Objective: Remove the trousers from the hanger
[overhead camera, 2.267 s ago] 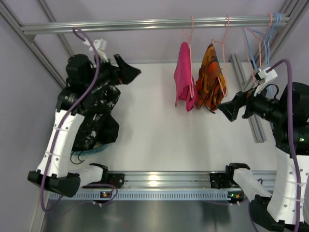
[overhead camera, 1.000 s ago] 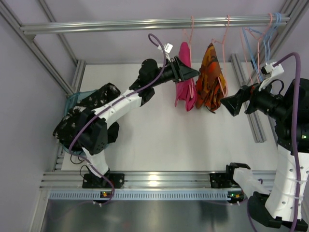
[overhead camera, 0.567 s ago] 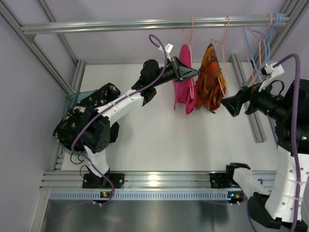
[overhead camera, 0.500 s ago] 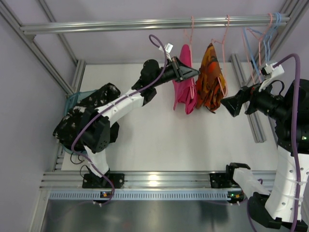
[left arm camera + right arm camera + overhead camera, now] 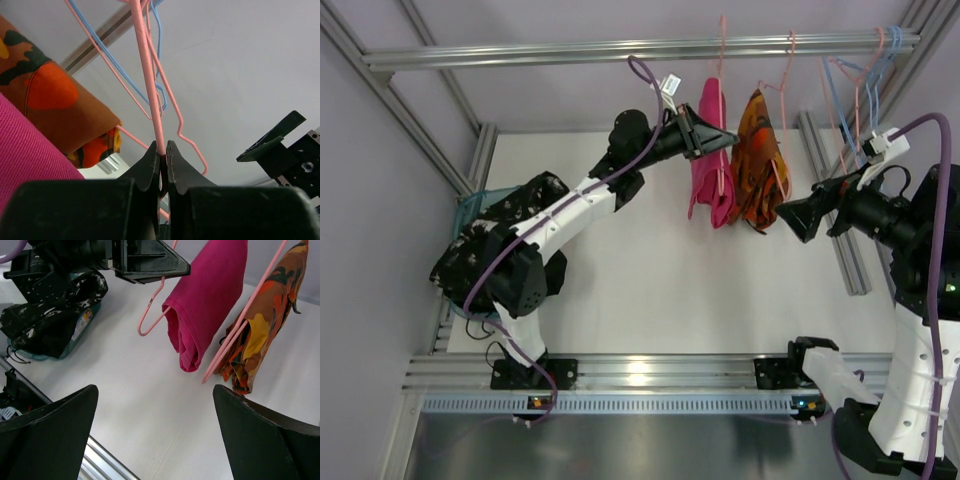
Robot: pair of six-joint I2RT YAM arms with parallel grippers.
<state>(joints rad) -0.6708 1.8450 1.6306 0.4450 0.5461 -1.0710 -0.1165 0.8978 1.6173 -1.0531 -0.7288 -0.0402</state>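
The magenta-pink trousers point(image 5: 710, 165) hang folded over a pink hanger point(image 5: 723, 70) below the rail point(image 5: 570, 50). My left gripper point(image 5: 722, 136) is shut on that hanger's wire point(image 5: 159, 131), beside the cloth. The magenta trousers point(image 5: 210, 295) and the gripped hanger's lower corner also show in the right wrist view. The orange patterned trousers point(image 5: 757, 160) hang on a second pink hanger point(image 5: 788, 60) to the right. My right gripper point(image 5: 796, 220) stands open, empty, beside the orange trousers point(image 5: 260, 330) without touching them.
A black garment with white marks point(image 5: 490, 245) lies in a teal basket point(image 5: 470, 205) at the left. Bare blue and pink hangers point(image 5: 865, 80) hang at the rail's right end. Aluminium frame rails point(image 5: 825, 180) run along the table's sides.
My left gripper reached the pink hanger, shut on its wire, then moved up and right with it. The magenta trousers shifted along. The right arm barely moved.
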